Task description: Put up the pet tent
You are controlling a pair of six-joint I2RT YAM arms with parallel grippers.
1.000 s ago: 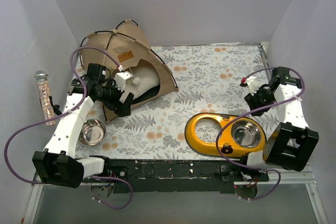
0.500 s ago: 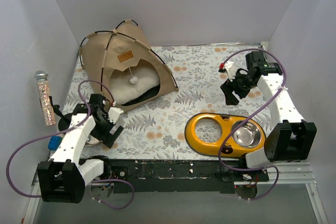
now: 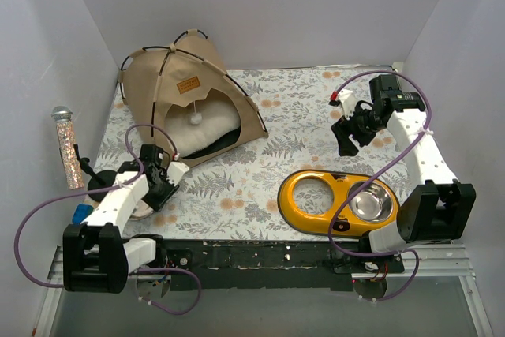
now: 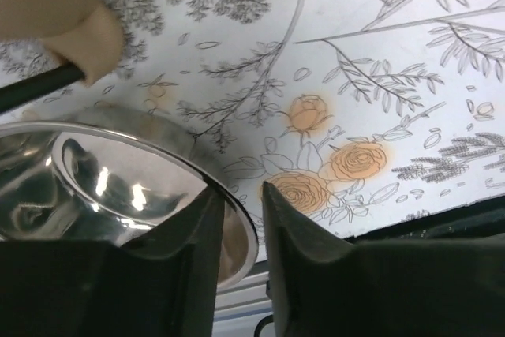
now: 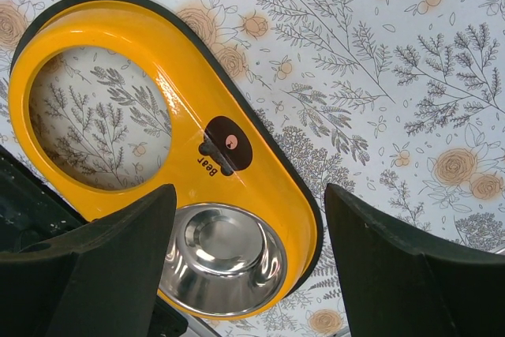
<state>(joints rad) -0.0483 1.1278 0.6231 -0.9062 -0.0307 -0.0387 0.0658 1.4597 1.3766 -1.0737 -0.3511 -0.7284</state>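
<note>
Left wrist: L claw [image 4: 238, 191] narrow astride steel bowl [image 4: 102, 179] rim, grip unclear; R claw [image 5: 248, 192] spread wide over yellow stand [image 5: 181, 92].

Both arms bent, pincers pointing down.
The left white arm's [image 3: 118, 201] black two-finger gripper [image 4: 237, 189] has its fingers [image 4: 189, 250] nearly together; the right white arm's [image 3: 420, 154] black two-finger gripper [image 5: 251, 195] stands wide apart.
</note>
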